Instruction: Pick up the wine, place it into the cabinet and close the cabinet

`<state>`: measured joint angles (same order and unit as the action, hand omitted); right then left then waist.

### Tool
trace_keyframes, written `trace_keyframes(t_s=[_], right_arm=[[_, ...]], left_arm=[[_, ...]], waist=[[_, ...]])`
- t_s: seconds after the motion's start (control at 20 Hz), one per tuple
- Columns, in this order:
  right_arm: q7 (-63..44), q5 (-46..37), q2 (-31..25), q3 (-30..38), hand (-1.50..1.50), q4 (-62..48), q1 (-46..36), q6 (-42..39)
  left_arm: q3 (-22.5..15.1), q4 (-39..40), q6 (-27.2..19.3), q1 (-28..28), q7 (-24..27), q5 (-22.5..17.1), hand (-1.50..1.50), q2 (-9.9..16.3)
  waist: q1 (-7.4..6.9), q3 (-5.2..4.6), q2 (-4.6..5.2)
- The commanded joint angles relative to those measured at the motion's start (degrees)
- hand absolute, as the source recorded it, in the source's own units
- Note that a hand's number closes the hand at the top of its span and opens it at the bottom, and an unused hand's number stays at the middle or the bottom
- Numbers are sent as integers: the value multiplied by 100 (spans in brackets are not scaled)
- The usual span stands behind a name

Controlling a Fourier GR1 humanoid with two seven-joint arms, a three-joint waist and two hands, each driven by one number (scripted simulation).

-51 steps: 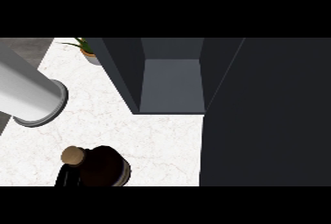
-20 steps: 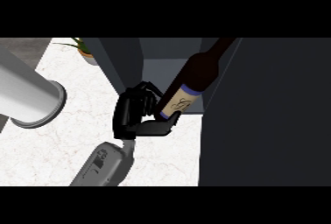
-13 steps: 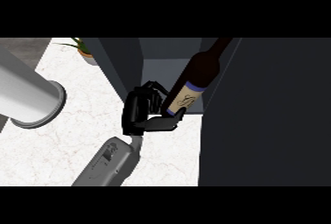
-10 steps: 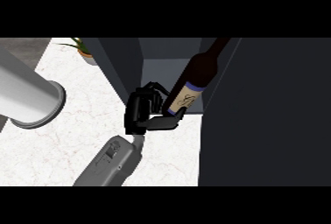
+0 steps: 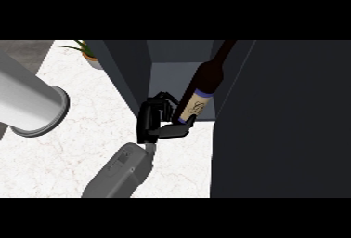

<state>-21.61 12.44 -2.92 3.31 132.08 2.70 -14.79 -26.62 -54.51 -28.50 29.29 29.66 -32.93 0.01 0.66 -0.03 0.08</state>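
The white counter (image 5: 68, 153) to the left of the fingers (image 5: 159, 100) is evenly and brightly lit, and no glare is seen on it. To the right of the fingers the open cabinet (image 5: 178, 74) is dim inside, and its door (image 5: 288, 116) is shown as a nearly black, flat surface where no detail can be told. A weak highlight is seen along the wine bottle (image 5: 202, 90) beside the fingertips, while the black left hand (image 5: 156, 123) stays dark and its shape is hard to separate from the shadow.
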Motion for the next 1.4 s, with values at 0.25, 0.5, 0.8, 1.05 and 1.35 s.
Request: trace_keyframes(t_s=[0.25, 0.5, 0.8, 1.05, 1.35], right_arm=[[469, 255, -30, 161, -150, -20, 506, -394], [79, -45, 34, -87, -150, -212, -14, -65], [585, 4, 63, 79, -150, -318, 353, -330], [622, 21, -21, 196, -150, -498, 268, -346], [618, 572, -225, 427, -150, -423, 340, -651]], left_arm=[[404, 961, 731, 429, 521, -821, 150, -1], [422, 1909, 1401, 676, 1117, -1384, 150, -1], [-37, 2176, 1180, 1068, 1157, -1732, 150, -1], [-248, 2412, 1170, 1416, 1132, -2216, 150, -1], [-136, 2913, 1388, 1832, 1198, -2558, 150, -1]], waist=[[32, 1, 2], [32, -2, 19], [40, 0, 11], [101, -1, 22], [169, -1, 37]])
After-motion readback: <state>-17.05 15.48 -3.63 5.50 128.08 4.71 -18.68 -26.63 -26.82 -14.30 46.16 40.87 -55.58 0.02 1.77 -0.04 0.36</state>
